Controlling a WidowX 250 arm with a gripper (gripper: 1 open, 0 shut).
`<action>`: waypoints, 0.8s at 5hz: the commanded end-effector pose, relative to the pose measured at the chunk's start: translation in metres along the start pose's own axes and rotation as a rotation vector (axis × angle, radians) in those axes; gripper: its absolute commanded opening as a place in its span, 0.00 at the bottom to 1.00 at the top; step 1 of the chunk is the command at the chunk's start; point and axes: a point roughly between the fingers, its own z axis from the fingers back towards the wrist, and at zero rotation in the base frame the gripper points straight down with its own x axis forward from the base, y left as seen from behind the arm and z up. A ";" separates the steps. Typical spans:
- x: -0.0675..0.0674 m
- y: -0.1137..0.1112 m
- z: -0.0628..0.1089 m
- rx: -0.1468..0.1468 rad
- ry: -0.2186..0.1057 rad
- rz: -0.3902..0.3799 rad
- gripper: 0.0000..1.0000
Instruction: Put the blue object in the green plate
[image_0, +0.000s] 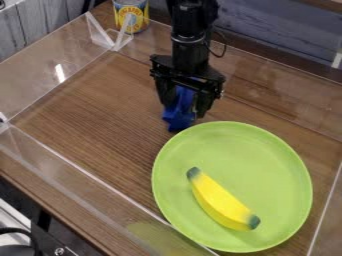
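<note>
Table: a brown wood-grain table (94, 120) with low clear plastic walls (54, 175) standing along its edges.
Gripper: the black gripper (186, 102) hangs straight down from its dark arm over the middle of the table, toward the far edge. Its jaws stand spread wide, one finger on each side of the blue block, and they are not pressed against it as far as I can see.
Blue block: the blue block (175, 112) lies on the wood between the fingers, its long side running from the far edge toward the near one. Its upper end is hidden behind the gripper, and its lower end sits just beside the plate's far-left rim. Whether it touches the rim I cannot tell.
Green plate: the green plate (267, 150) sits flat on the table near the near right corner, and it is the widest thing there.
Banana: a yellow banana (222, 203) lies inside the plate, in its nearer half, slanting toward the near right corner.
Can: a yellow can (130, 14) stands at the far edge, behind the plastic wall and left of the arm.
</note>
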 end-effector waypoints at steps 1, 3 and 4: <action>0.005 0.003 0.003 -0.005 -0.029 -0.007 1.00; 0.008 0.001 0.002 -0.019 -0.037 -0.012 0.00; 0.009 0.001 0.003 -0.028 -0.036 -0.013 1.00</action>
